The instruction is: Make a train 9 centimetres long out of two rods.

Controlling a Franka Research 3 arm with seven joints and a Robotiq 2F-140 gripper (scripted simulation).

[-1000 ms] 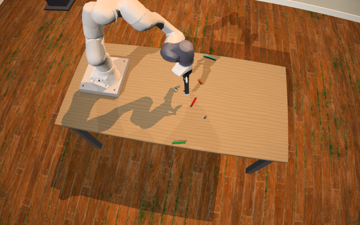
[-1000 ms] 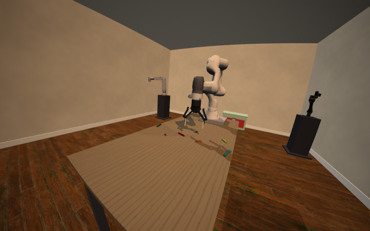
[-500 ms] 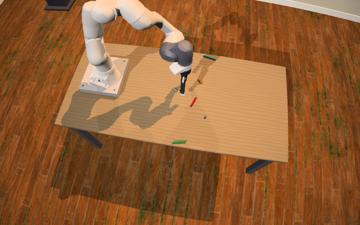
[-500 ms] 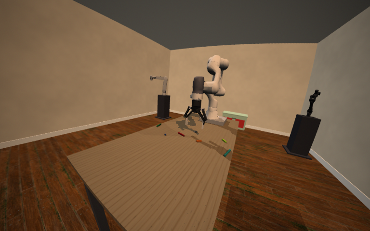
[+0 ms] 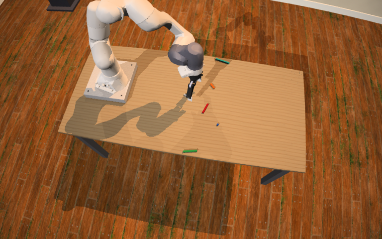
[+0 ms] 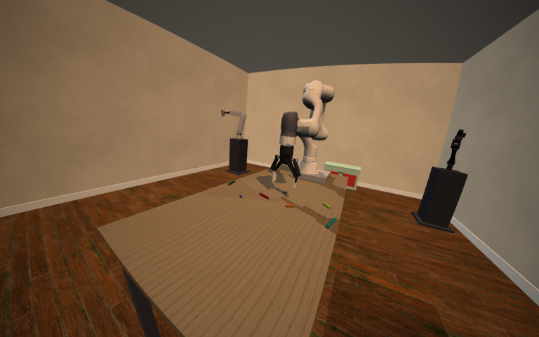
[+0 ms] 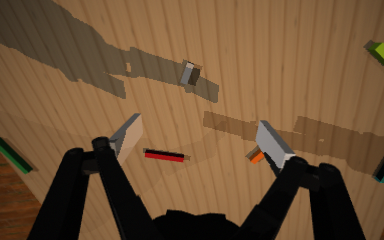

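Note:
My gripper (image 5: 189, 98) (image 6: 283, 182) (image 7: 199, 126) is open and empty above the table. A grey rod (image 6: 284, 192) (image 7: 188, 74) lies below it, ahead of the fingers in the wrist view. A red rod (image 5: 205, 108) (image 6: 264, 196) (image 7: 164, 156) and an orange rod (image 5: 212, 86) (image 6: 290, 206) (image 7: 257, 158) lie apart. A blue rod (image 5: 217, 124) (image 6: 241, 196) lies beyond the red one. A lime rod (image 6: 326, 205) (image 7: 378, 52) is hidden by the arm in the top view. No rods touch.
A green rod (image 5: 190, 151) (image 6: 231, 182) (image 7: 15, 156) lies near the table's (image 5: 261, 118) front edge in the top view. A turquoise rod (image 5: 222, 60) (image 6: 330, 222) lies near the opposite edge. The arm's base plate (image 5: 129, 81) stands at the left.

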